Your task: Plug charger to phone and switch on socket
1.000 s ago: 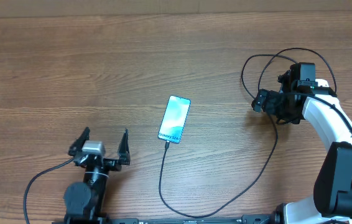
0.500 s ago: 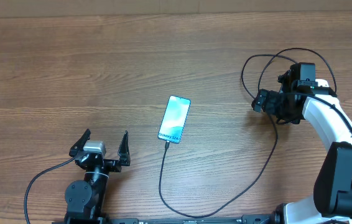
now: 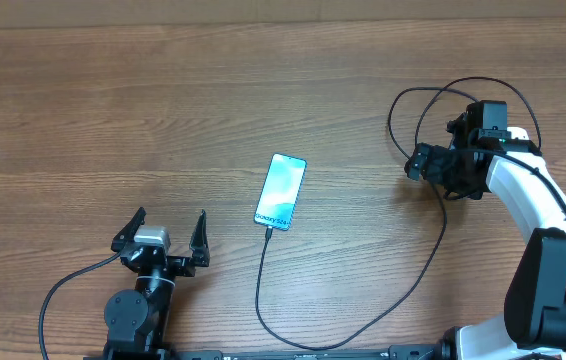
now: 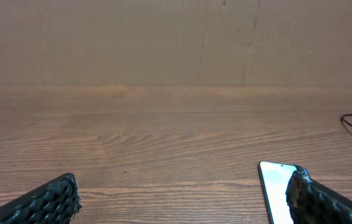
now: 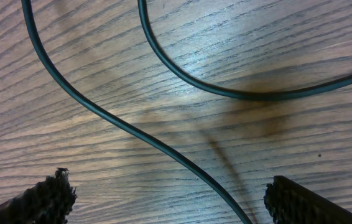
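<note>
both wide open and holding nothing: left gripper (image 3: 170, 218) sits near the front edge, right gripper (image 3: 415, 163) over the charger (image 3: 261, 290) loops. phone (image 3: 281, 191) lies mid table (image 3: 113, 100), cable reaching its near end.

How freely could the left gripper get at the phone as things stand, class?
Probably yes: the left gripper is open, with only bare table between it and the phone.
</note>
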`<state>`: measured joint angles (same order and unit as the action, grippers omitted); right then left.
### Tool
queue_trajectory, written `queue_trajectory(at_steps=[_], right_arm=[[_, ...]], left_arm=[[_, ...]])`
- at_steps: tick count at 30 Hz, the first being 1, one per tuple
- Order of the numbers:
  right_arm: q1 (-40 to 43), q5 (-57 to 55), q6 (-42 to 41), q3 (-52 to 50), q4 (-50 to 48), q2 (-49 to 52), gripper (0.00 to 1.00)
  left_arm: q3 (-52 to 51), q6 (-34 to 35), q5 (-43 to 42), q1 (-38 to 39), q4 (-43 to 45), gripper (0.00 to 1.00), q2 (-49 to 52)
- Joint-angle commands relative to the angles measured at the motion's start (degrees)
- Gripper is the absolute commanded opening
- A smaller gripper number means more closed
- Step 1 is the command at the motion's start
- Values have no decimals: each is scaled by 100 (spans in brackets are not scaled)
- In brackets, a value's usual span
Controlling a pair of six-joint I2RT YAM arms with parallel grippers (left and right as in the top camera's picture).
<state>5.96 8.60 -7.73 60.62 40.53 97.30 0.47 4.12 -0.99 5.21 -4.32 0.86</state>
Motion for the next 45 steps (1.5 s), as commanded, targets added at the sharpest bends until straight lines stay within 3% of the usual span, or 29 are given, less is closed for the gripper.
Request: queue_trajectory(at_steps=[1,29,45], right_arm=[[-11,4,-11,-24,-17,-74,100],[-11,4,-11,-24,-17,-116,100],[-11,4,-11,-24,-17,-2487,100]], left_arm=[[-20,-70,55,-33,-11,100,-61],[-20,-70,55,-33,-11,100,-61],[-20,-70,55,-33,-11,100,-61]])
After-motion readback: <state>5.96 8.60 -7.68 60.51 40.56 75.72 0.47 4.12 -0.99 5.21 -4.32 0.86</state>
